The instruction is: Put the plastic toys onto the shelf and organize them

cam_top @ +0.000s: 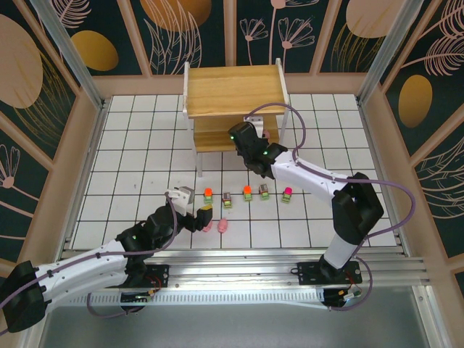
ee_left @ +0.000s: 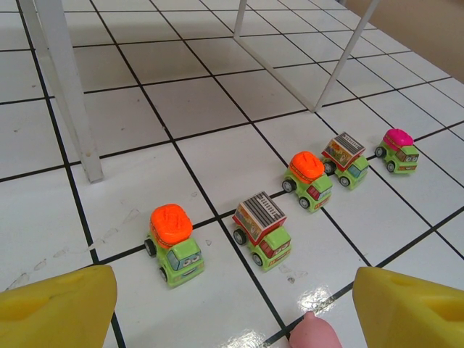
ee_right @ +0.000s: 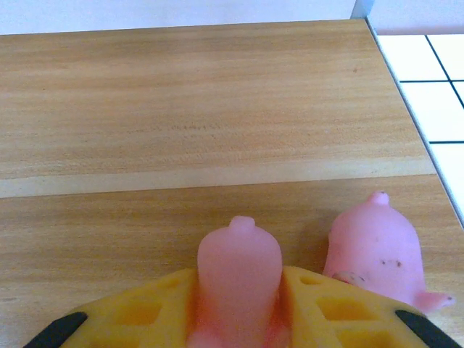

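the left gripper (ee_left: 232, 308) hangs low over the white tiled floor (ee_left: 181, 101), jaws spread wide and holding nothing; its yellow fingers (ee_left: 61, 304) fill the two lower corners of the wrist view. right below the hand, closer to its right finger, the rounded tip of a loose pig (ee_left: 312, 335) pokes up from the tiles. a little ahead of the hand stands a row of five toy trucks, running from just ahead and left out to the far right. first is the near orange-topped truck (ee_left: 174, 243), then the grey-roofed truck (ee_left: 262, 228) beside it. the far orange-topped truck (ee_left: 309, 177), the brown-roofed truck (ee_left: 346, 158) and the magenta-topped truck (ee_left: 397, 148) follow, all upright on their wheels. beyond them, ahead and to the left, a white leg of the shelf (ee_left: 69, 94) rises from the floor.

farther out, the right gripper (ee_right: 239, 279) reaches in under the shelf's top board, over the lower wooden tier. its jaws are nearly together on the held pig (ee_right: 239, 254), which stands upright with a yellow finger (ee_right: 145, 312) against each flank. just to the right of the hand a second pig (ee_right: 377, 246) sits on the same tier, close to the right finger, though i cannot tell whether it touches it, and near the board's right edge. ahead of the fingers lies bare wood.
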Robot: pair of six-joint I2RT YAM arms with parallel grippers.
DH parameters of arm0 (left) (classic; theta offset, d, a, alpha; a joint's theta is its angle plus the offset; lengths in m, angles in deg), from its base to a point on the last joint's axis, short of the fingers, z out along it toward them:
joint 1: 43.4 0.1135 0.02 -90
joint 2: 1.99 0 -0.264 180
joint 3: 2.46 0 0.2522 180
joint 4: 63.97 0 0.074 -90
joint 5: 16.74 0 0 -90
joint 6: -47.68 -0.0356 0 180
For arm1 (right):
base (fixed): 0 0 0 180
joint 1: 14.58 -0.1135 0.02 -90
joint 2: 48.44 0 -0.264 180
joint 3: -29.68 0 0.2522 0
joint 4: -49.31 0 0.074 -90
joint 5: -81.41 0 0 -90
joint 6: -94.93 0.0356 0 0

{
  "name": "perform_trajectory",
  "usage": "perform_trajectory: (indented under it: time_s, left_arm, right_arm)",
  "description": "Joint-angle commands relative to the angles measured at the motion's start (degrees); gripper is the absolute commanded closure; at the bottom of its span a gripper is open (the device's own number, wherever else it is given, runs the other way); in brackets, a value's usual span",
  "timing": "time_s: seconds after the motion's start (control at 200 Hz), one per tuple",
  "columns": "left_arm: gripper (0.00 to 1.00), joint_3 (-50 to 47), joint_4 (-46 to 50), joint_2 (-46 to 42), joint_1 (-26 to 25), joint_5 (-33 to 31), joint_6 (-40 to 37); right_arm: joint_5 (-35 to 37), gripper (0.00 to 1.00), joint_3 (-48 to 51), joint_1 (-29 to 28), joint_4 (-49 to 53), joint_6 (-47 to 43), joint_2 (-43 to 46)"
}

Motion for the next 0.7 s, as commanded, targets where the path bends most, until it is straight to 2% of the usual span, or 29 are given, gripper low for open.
perform_trajectory:
  time_s: [0.0,0.691]
  left_arm:
    - [0.15,-0.3,-0.7,-0.7,-0.3,-0.6,-0.5]
    - [0.15,-0.3,-0.8,-0.4,-0.3,-0.4,-0.5]
  right_arm:
    - [0.6,0.64,-2.1,0.5,-1.5,-0.9,-1.0]
    - [0.0,0.57,-2.7,0.9,-1.5,-1.4,-1.2]
